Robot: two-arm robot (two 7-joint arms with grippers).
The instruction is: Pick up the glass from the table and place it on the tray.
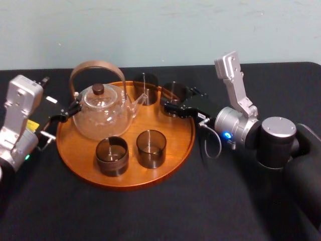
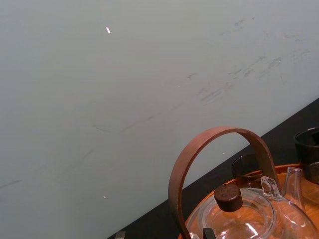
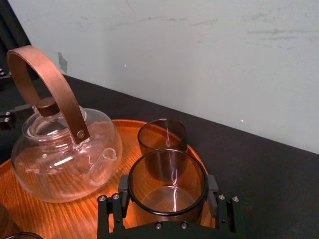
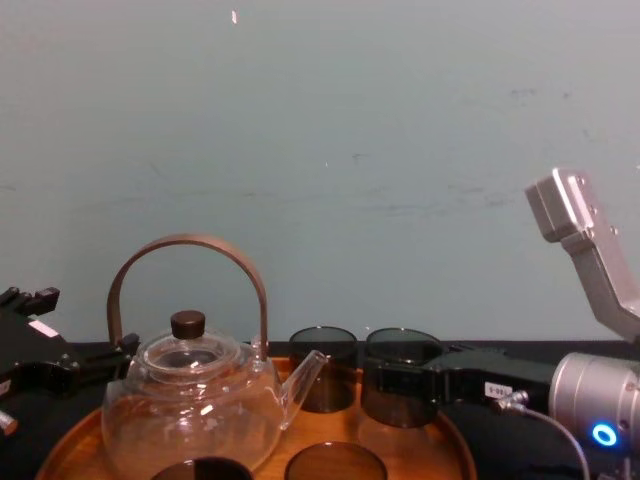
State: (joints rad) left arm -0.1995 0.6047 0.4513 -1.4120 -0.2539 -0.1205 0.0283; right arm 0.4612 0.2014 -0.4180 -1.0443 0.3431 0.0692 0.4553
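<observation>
On the black matte table (image 1: 210,211) sits one round wooden tray (image 1: 175,150) with one clear teapot (image 1: 103,115) and three smoky cylindrical glasses (image 1: 151,148). The right gripper (image 1: 176,102) pinches a fourth glass (image 3: 167,186) at the tray's far right rim. The left gripper (image 1: 64,115) sits beside the teapot.

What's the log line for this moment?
right gripper: shut on glass, over tray, back right | left gripper: beside teapot
</observation>
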